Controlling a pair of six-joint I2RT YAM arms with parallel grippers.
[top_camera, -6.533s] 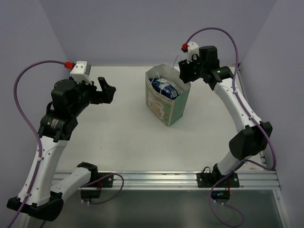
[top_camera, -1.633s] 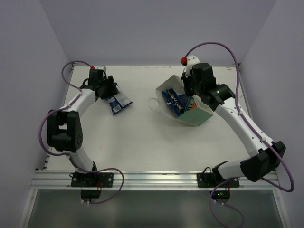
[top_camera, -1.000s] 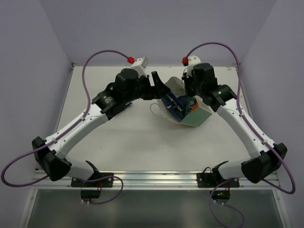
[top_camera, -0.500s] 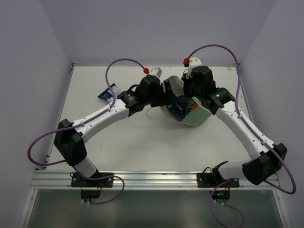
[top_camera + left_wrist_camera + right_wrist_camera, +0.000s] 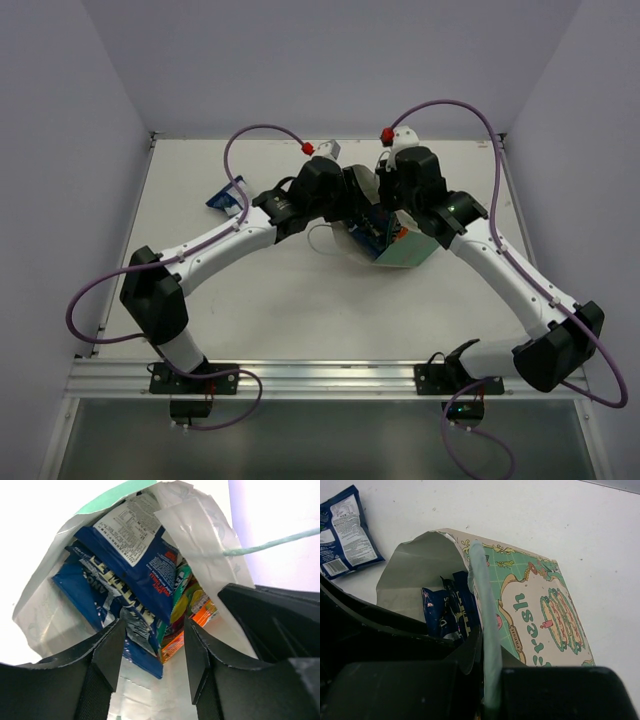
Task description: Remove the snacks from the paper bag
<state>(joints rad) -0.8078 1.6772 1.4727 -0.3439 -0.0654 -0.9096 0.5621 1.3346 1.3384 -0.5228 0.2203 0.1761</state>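
The mint-green paper bag [image 5: 408, 250] lies tipped, mouth toward the left arm. My right gripper [image 5: 487, 672] is shut on the bag's upper rim [image 5: 479, 575] and holds it tilted. My left gripper [image 5: 152, 655] is inside the mouth, its fingers [image 5: 107, 655] apart, with the end of a blue-and-white packet [image 5: 134, 630] between them. More snacks sit deeper in the bag: a second blue-and-white packet [image 5: 135, 545], an orange one [image 5: 200, 614] and a teal one [image 5: 181, 580]. One blue packet [image 5: 225, 196] lies out on the table at back left, also visible in the right wrist view [image 5: 347, 530].
A white string handle [image 5: 322, 232] loops onto the table in front of the bag. Both arms meet over the middle of the white table [image 5: 280, 300], with grey walls close on three sides and a metal rail [image 5: 320, 375] along the near edge.
The left arm dropped a blue packet at back left, swung back and pushed its gripper into the bag's mouth, its jaws narrowing. The right gripper has kept the bag tilted.
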